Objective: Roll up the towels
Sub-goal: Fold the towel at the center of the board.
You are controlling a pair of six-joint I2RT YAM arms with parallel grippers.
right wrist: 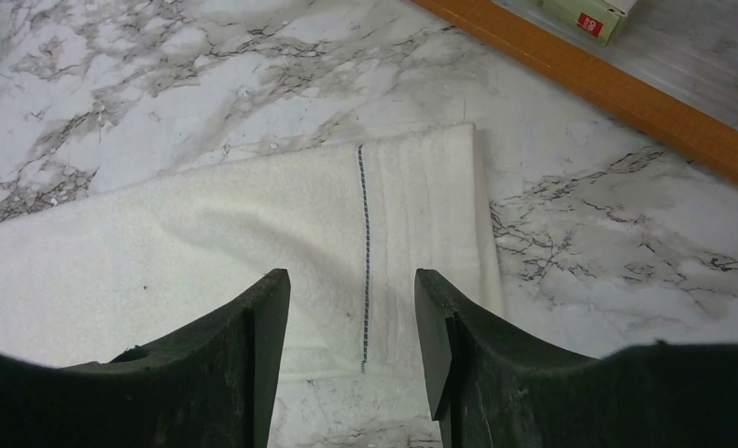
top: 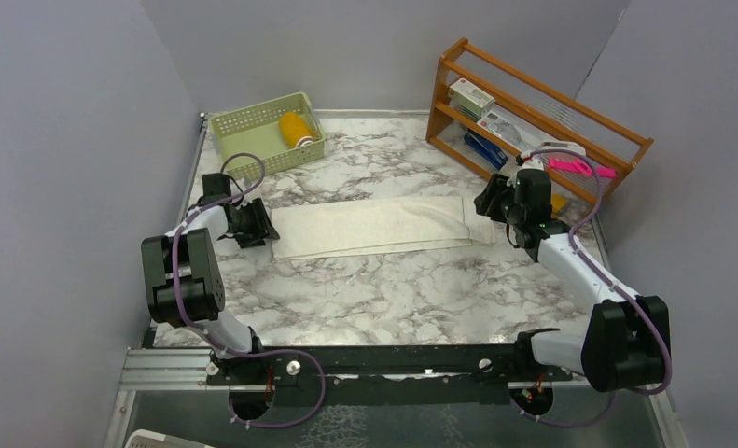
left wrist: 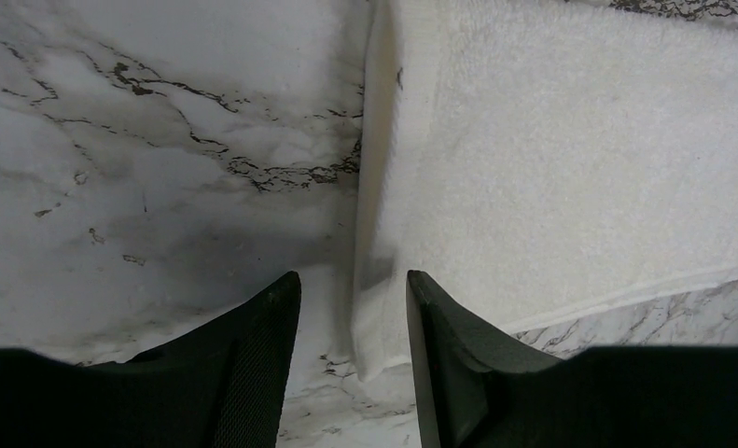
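A cream-white towel (top: 374, 227) lies flat as a long folded strip across the middle of the marble table. My left gripper (top: 266, 228) stands open at its left end. In the left wrist view the towel's (left wrist: 570, 168) short edge and near corner lie between the spread fingers of that gripper (left wrist: 354, 280), unpinched. My right gripper (top: 485, 202) hovers open over the right end. There the towel (right wrist: 206, 252) shows a blue stitched line running between the fingers of the gripper (right wrist: 351, 278). A mustard-yellow towel (top: 296, 129) sits rolled in the basket.
A pale green basket (top: 253, 117) stands at the back left. A wooden rack (top: 533, 103) with boxes and small items stands at the back right, and its base rail (right wrist: 607, 70) is close behind the right gripper. Grey walls close in both sides.
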